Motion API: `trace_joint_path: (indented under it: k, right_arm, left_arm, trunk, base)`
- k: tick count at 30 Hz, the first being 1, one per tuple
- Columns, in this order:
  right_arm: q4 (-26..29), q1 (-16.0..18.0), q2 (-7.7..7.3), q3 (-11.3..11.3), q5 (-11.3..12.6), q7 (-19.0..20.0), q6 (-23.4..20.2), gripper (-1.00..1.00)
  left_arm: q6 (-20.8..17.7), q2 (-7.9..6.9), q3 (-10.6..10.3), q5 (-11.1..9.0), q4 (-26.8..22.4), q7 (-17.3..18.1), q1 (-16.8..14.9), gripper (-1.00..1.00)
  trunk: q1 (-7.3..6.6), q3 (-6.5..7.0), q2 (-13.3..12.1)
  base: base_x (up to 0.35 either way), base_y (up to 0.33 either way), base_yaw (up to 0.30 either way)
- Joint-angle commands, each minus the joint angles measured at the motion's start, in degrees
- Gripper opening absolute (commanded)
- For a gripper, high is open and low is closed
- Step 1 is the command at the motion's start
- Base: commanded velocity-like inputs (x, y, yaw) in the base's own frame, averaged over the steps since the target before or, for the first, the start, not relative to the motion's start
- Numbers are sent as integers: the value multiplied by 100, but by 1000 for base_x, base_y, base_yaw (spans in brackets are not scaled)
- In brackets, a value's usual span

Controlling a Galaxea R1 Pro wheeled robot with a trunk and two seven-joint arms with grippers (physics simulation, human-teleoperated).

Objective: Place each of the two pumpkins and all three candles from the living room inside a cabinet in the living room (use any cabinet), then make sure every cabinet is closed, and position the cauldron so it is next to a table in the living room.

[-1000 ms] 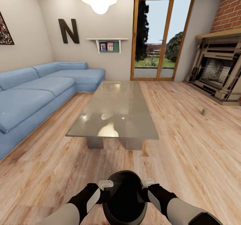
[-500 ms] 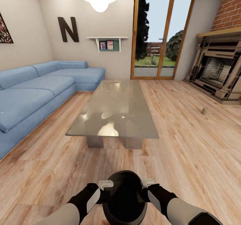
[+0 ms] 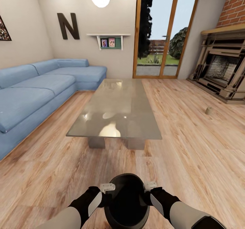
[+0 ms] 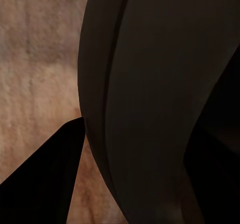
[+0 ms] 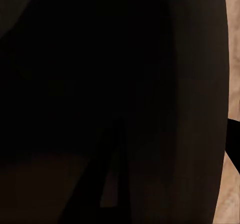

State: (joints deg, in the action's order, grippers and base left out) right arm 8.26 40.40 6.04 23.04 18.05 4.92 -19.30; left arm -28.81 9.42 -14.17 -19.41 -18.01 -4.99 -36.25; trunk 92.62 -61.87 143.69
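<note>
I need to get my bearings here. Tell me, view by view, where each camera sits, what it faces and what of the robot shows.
Head view: from the robot's head, looking down past both forearms at the cauldron and glass table ahead.
Left wrist view: beside the left gripper, facing the cauldron's wall and floor.
Right wrist view: beside the right gripper, pressed against the cauldron.
All three share the cauldron.

A home living room is showing: a blue corner sofa (image 3: 37, 92), a glass-topped coffee table (image 3: 117, 108) on wood flooring, a brick fireplace (image 3: 223, 69), and glazed patio doors (image 3: 163, 31).
</note>
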Motion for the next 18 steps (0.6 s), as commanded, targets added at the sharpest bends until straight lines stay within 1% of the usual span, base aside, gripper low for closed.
trace_joint_path:
  k: [1,11,18]
  right_arm:
    - [9,3,-6,39,32,0,-22,-100]
    - [9,3,-6,34,32,0,-21,-100]
    - [9,3,-6,34,32,0,-21,-100]
  left_arm:
    - [-28,-8,29,-18,-19,-46,-5,-100]
    - [-29,-10,29,-17,-19,-46,-5,-100]
    - [-29,-9,29,-16,-19,-46,-5,-100]
  trunk:
    - [-2,-10,3]
    - [-2,-31,3]
    - [-2,-84,3]
  base:
    - [0,0,0]
    - [0,0,0]
    - [0,0,0]
